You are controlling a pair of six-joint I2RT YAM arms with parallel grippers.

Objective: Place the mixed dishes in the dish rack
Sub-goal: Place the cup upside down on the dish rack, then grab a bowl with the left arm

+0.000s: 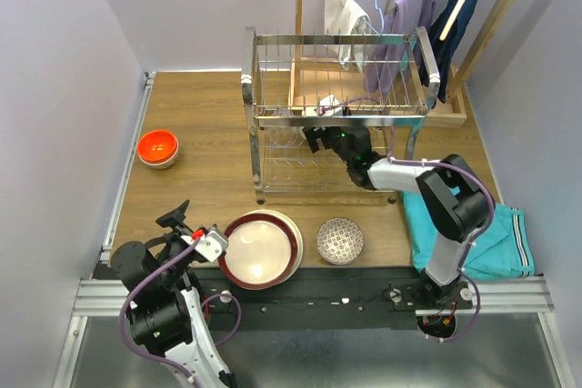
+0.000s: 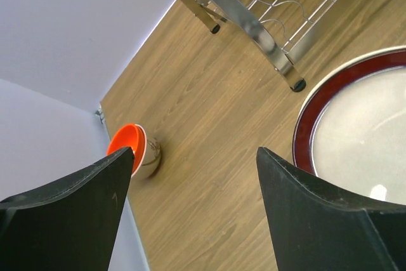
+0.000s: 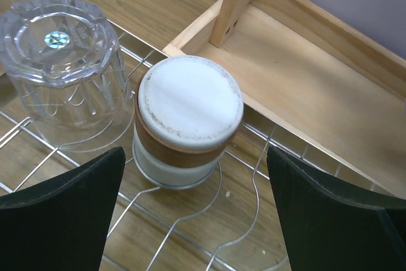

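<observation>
In the right wrist view a beige cup (image 3: 189,115) stands upside down on the wires of the dish rack (image 1: 336,115), with a clear glass (image 3: 60,61) upside down to its left. My right gripper (image 3: 195,153) is open inside the lower tier, its fingers apart from the cup on either side. My left gripper (image 1: 186,224) is open over bare table, holding nothing. A stack of plates topped by the dark-red-rimmed cream plate (image 1: 262,249) lies to its right. An orange bowl (image 1: 157,147) sits at the far left, and a patterned bowl (image 1: 340,241) lies right of the plates.
A wooden hanger stand with hanging clothes (image 1: 400,24) rises behind the rack; its wooden base (image 3: 317,80) lies just beyond the cup. A teal cloth (image 1: 482,233) lies at the right by the right arm. The rack's leg (image 2: 279,61) stands near the plates.
</observation>
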